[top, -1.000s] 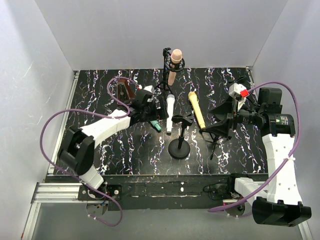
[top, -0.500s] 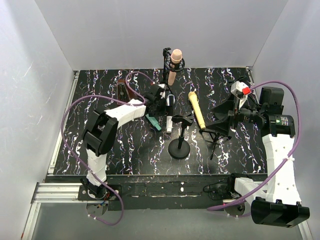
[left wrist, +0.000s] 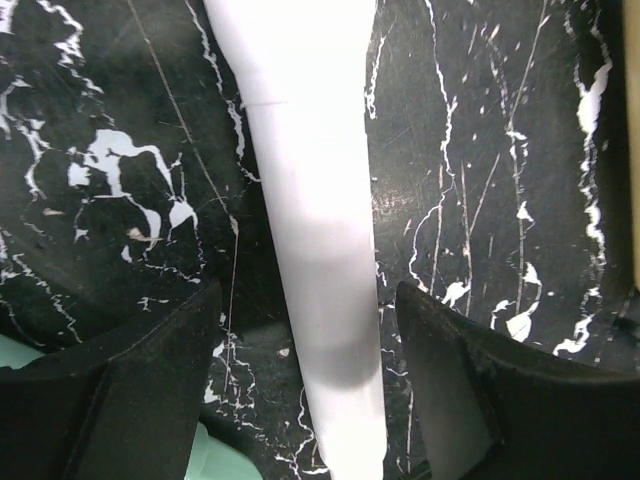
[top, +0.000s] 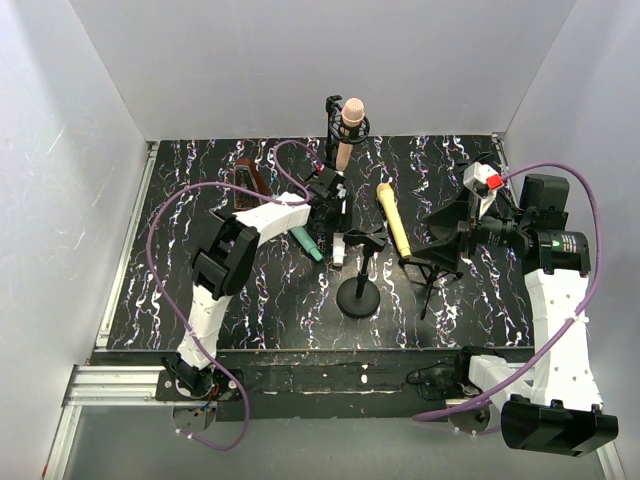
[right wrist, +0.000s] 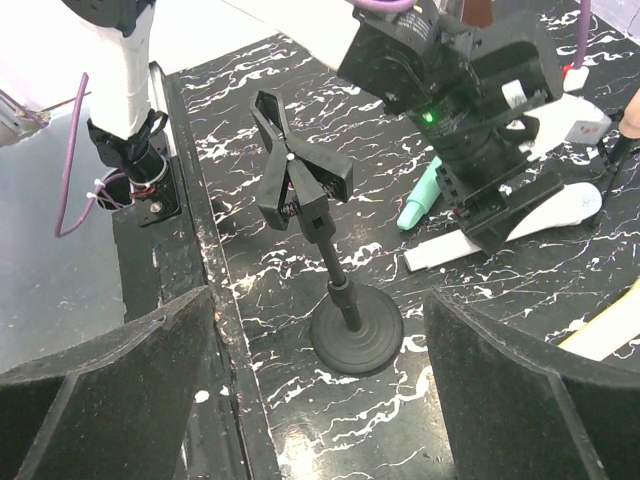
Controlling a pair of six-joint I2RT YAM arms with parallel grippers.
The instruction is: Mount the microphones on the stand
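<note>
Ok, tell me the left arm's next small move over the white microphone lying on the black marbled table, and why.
Probably close the left gripper on the white tapered microphone. Its black fingers stand open on either side of the handle, which lies flat on the black marbled table, and the black clip stand nearby is empty.

Beyond the upright stand, the left gripper hung over a white microphone, a teal microphone alongside.

Room flanks white microphone; teal microphone crowds close.
</note>
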